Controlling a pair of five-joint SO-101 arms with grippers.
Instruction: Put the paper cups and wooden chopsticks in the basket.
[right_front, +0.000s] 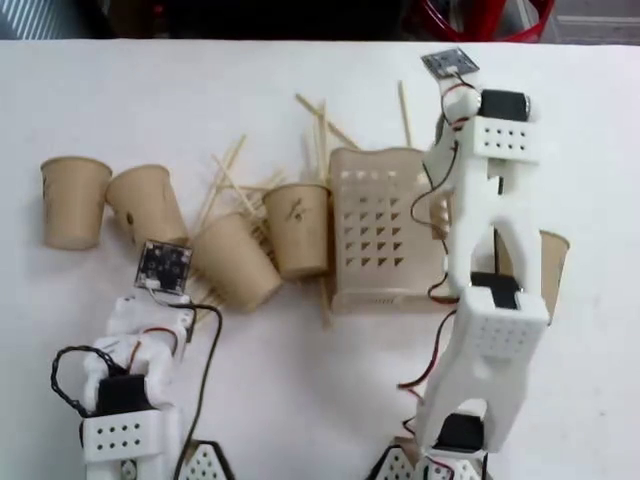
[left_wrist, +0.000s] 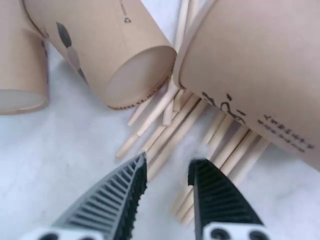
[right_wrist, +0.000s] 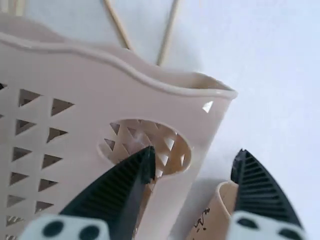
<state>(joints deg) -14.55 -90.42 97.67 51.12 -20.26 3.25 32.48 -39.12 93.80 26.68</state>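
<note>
Four paper cups (right_front: 75, 203) lie on their sides at the left of the bench (right_front: 300, 400), long axes roughly up-down; a fifth cup (right_front: 553, 265) lies at right; their dark print is unreadable; wooden chopsticks (left_wrist: 170, 130) fan beneath them; the basket (right_front: 385, 225) lies flat at centre, wavy rim toward the top; the left gripper (left_wrist: 168, 161) stands part open over the sticks; the right gripper (right_wrist: 195, 152) gapes wide at the basket's rim.

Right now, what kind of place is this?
Probably a robot practice workbench: the left arm and right arm sit at a plain white table, with paper cups, wooden chopsticks and a basket laid out on it.
</note>
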